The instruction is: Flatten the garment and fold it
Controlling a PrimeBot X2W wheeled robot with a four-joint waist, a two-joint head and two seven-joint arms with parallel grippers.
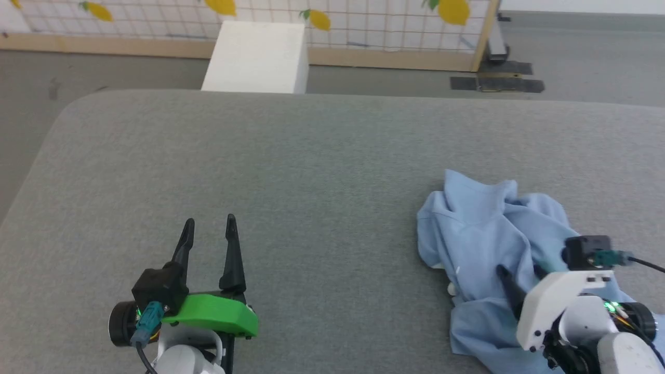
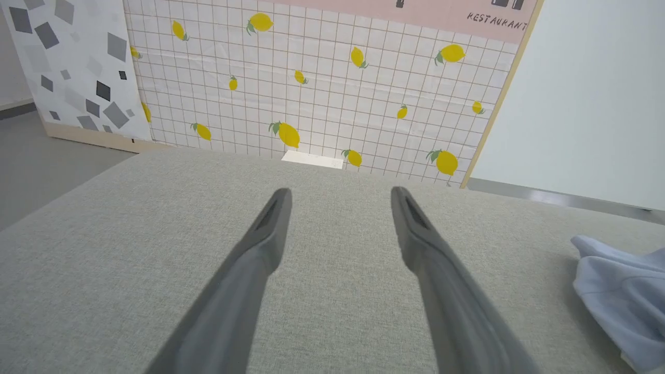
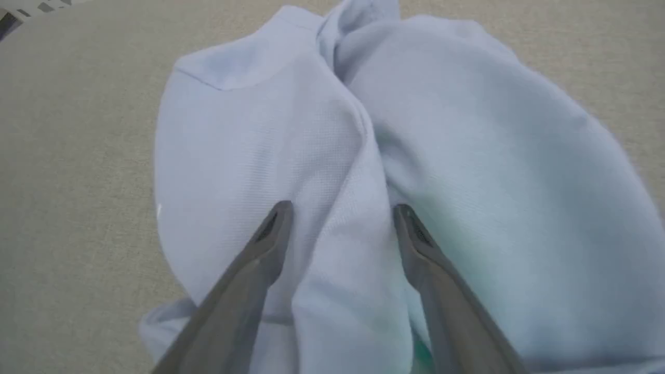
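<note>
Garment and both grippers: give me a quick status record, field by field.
garment: light blue T-shirt, crumpled heap, not flattened
place: right part of the grey upholstered surface
left gripper: open, empty, over bare surface, apart from the garment
right gripper: open, fingers either side of a raised fold of the garment
folding: not started

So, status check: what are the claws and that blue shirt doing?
Left gripper open, idle over grey surface. Right gripper open, straddling a fold of the garment. Garment crumpled, unflattened. White block beyond far edge, no obstacle.
</note>
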